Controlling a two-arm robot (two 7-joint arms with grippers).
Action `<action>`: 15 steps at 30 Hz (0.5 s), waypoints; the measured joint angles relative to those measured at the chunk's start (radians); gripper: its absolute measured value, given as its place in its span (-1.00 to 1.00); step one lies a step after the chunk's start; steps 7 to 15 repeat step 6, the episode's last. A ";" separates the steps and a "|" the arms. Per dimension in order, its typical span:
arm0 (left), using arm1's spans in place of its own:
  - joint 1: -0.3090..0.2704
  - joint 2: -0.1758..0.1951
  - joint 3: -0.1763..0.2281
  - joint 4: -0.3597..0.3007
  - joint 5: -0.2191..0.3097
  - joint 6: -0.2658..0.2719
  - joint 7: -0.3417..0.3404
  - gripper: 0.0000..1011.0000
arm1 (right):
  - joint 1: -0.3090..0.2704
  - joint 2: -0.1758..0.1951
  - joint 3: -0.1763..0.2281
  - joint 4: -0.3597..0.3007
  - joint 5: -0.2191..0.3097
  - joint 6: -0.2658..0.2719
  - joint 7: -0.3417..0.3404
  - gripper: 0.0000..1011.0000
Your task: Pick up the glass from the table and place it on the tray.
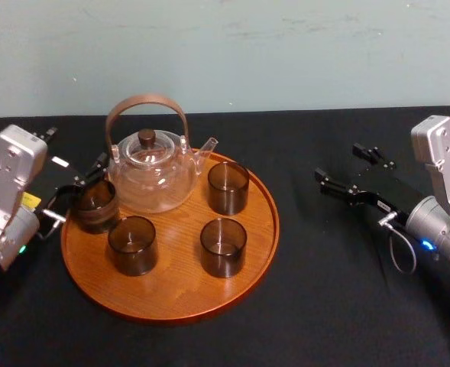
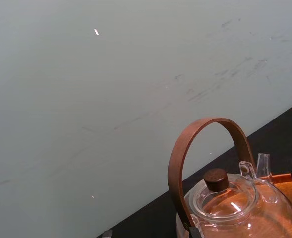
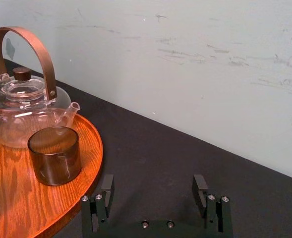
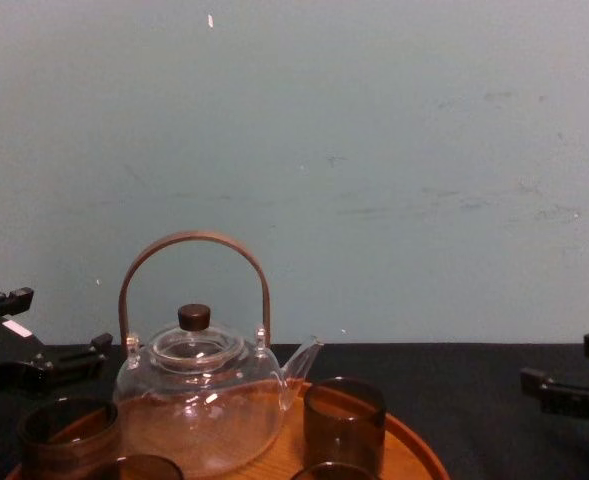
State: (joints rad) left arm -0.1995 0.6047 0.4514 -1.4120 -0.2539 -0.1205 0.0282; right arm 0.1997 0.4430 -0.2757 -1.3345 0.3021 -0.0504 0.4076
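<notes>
Nearest me the black bench (image 1: 301,321) lies bare. Then comes the round wooden tray (image 1: 171,306), with two dark glasses (image 1: 133,245) standing side by side toward its front. Just behind them, at the tray's left edge, stands the glass (image 1: 95,205) I am concerned with. As far as I can judge it sits upright just inside the rim, close beside the teapot. My left gripper (image 1: 78,189) is right at it, fingers spread apart and pointing past the glass toward the wall; whether either finger touches it I cannot tell. Off to the right, well apart from the tray, my right gripper (image 1: 337,160) hovers over bare bench, fingers wide and nothing between them. Farther back a fourth glass (image 1: 228,187) stands by the spout of the teapot (image 1: 150,172), and behind that is the pale wall (image 1: 286,53). I reckon the glass is light, stiff and brittle, with a smooth straight side that will slip under a weak hold and could crack under a hard one. It has no handle, so I would hold it across the side about halfway up, squeezing gently and keeping it upright, clear of the teapot.
</notes>
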 joint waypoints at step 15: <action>0.000 0.000 0.000 0.000 0.000 0.000 0.000 0.98 | 0.000 0.001 -0.001 -0.001 0.000 0.000 0.001 0.98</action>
